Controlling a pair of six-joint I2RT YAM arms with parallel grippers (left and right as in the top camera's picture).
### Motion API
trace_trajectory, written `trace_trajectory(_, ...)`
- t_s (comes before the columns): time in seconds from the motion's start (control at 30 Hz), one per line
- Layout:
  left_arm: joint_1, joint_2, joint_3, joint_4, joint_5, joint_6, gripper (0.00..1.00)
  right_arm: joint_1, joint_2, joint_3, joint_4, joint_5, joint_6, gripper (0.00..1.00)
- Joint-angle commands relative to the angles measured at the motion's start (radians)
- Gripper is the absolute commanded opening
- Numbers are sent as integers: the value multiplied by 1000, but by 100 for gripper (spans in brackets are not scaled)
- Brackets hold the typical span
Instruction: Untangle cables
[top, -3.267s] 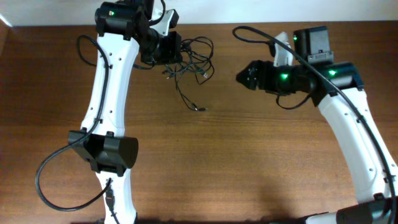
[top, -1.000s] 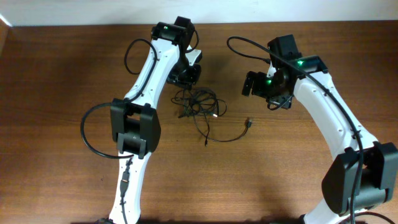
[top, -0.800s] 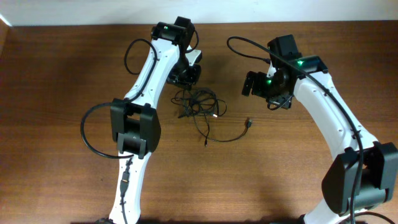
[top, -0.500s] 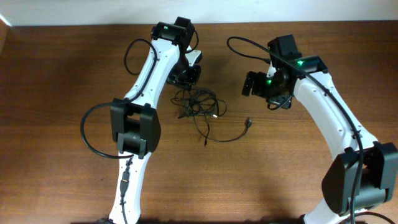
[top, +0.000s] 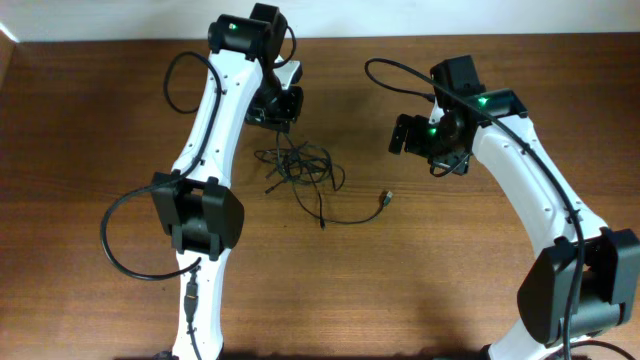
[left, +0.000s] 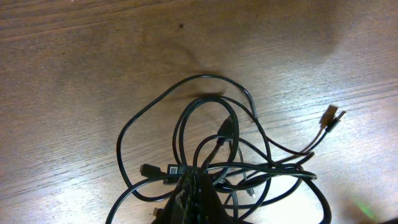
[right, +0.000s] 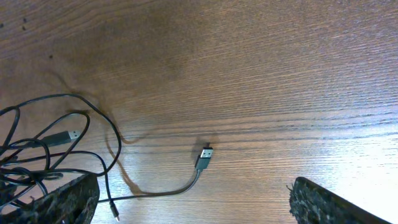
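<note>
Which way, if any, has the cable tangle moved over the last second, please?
Yes. The cables have slid toward the left arm's side, away from the unmoved right tool, dragged by the left tool gripping them.

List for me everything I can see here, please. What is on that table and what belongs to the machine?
cables: several, too tangled to count; thin, black; heaped near the table's middle, with one loose plug trailing towards the right arm
table: one; brown wood; under everything
pale strip: one; white; beyond the table's far edge
arms: two; white with black joints; left arm, right arm
left fingers: one pair; black; shut on the cables at the heap's far side
right fingers: one pair; black; open, holding nothing, to the right of the heap
</note>
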Motion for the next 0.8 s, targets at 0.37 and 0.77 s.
trace_trajectory(0.37,-2,-34,15,19,9,-13,0,-3,-6,-5,1,9,7,99)
trace_trajectory(0.77,-3,-34,15,15,8,-13,0,-3,-6,-5,1,9,8,99)
